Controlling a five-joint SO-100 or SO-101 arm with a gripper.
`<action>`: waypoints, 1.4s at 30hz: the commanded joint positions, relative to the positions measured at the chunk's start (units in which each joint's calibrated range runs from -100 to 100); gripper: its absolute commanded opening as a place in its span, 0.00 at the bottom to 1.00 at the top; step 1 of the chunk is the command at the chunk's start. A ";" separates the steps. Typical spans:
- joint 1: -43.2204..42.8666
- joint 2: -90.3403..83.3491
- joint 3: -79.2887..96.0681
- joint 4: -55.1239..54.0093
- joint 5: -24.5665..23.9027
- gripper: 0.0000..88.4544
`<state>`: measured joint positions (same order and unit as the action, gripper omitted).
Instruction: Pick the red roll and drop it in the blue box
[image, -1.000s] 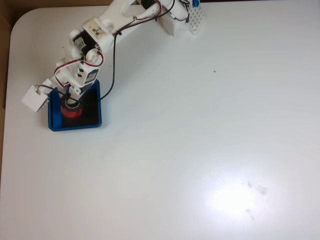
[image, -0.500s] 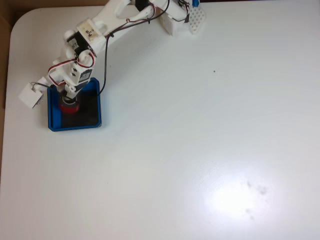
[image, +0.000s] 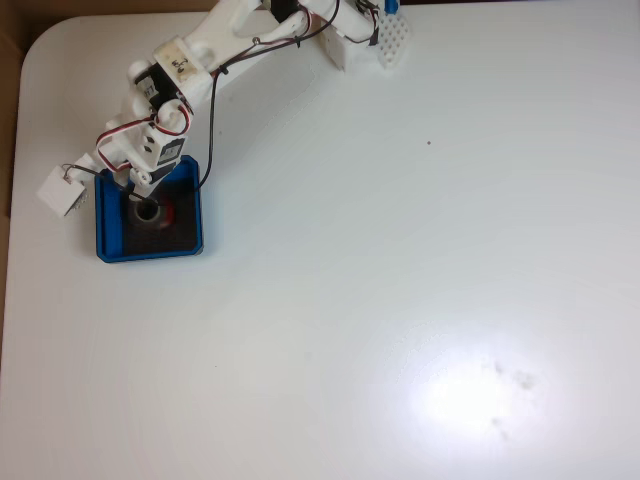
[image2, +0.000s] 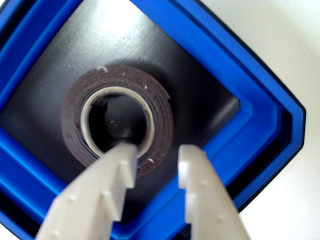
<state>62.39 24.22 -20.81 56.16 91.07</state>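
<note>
Red roll (image2: 117, 125) is lying flat on the black floor of the blue box (image2: 235, 85), hollow centre facing straight up at my wrist cam. My gripper (image2: 152, 155) sits right over the roll's near edge with its jaws spread apart and not pinching anything that I can see; one finger (image2: 107, 190) overlaps the ring's rim, the other hangs just off its outer side. So the roll is directly under and slightly ahead of the gripper, ring axis vertical, and I'd say the drop is basically done and lifting straight out of the box is what's left.

Count, going outward from the box: one roll, one box (image: 105, 215), one arm reaching in from the top of the fixed view, then bare white table (image: 400, 280) away to the right.
</note>
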 joint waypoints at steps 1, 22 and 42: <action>0.58 -1.14 -3.81 -1.21 0.00 0.08; 1.85 -30.24 21.89 -1.29 0.00 0.08; -2.06 -87.34 88.82 -28.10 0.00 0.08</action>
<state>61.70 -54.53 58.30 34.73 90.98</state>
